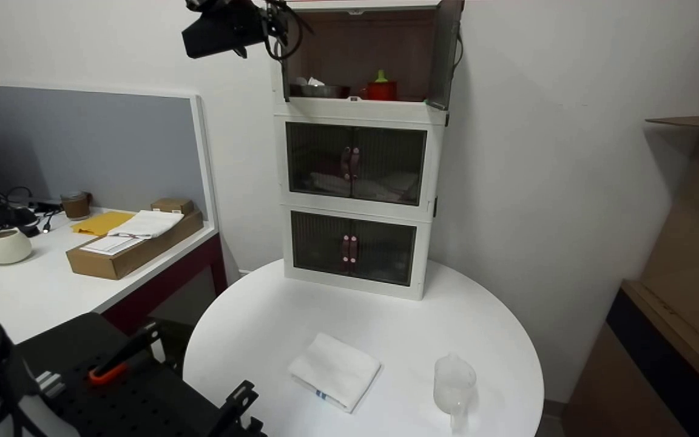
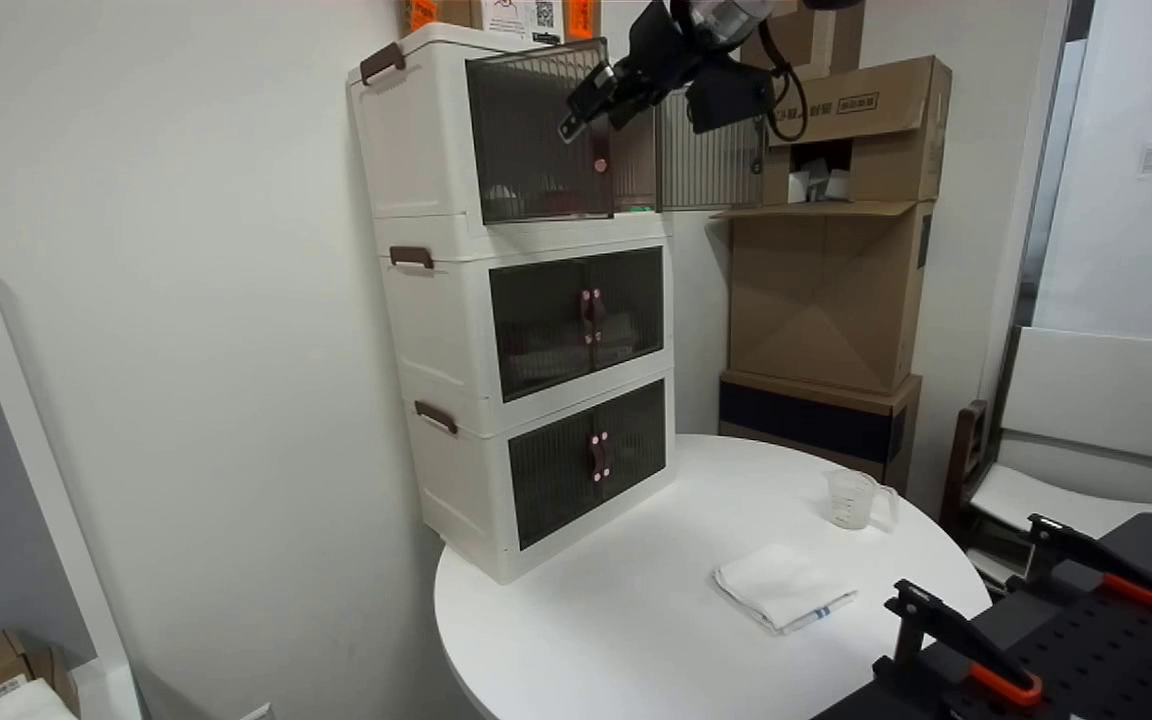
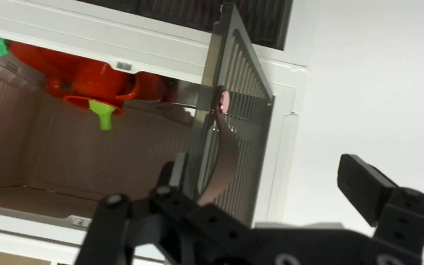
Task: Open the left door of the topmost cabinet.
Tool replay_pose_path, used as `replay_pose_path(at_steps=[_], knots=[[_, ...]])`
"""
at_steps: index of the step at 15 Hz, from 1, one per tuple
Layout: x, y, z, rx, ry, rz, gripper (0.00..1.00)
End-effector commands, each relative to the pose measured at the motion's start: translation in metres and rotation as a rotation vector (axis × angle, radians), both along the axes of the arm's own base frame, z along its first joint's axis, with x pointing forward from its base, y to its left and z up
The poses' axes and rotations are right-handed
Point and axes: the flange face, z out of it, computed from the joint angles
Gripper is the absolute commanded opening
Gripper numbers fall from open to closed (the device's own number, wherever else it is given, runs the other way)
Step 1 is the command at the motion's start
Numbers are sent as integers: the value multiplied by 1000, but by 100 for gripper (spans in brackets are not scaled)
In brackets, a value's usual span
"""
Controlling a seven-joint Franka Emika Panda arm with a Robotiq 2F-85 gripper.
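Observation:
The topmost cabinet (image 1: pixel 355 109) is a white-framed unit and shows in all views (image 2: pixel 416 140) (image 3: pixel 87 42). Its left door (image 2: pixel 536 150), a dark tinted ribbed panel with a brown handle, stands swung outward, nearly edge-on in an exterior view (image 1: pixel 285 70). The right door (image 1: pixel 445 57) also stands open. In the wrist view, which is upside down, the left door (image 3: pixel 247 121) is at the middle. My gripper (image 3: pixel 269 176) is open. One finger is at the door's inner side by its free edge, the other well out on the outer side. Touching cannot be told. The gripper (image 2: pixel 591 110) also shows at this door.
Inside the cabinet are a red cup (image 1: pixel 381 90) with a green item and a metal bowl (image 1: pixel 323 91). Two closed white units stand below on a round white table (image 1: pixel 252 328). A cloth (image 1: pixel 335 370) and a clear measuring cup (image 1: pixel 454 382) lie there. Cardboard boxes (image 2: pixel 826 300) stand beside.

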Motion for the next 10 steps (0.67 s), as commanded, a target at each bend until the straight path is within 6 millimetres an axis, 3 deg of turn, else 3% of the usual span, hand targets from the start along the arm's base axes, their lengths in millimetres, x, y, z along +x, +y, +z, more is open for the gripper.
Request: replay_pose_path(at_steps=[1, 4, 10], knots=[[-30, 16, 31, 75, 75, 133, 100], [-52, 13, 42, 139, 146, 232, 100], [-57, -29, 41, 199, 224, 294, 100]])
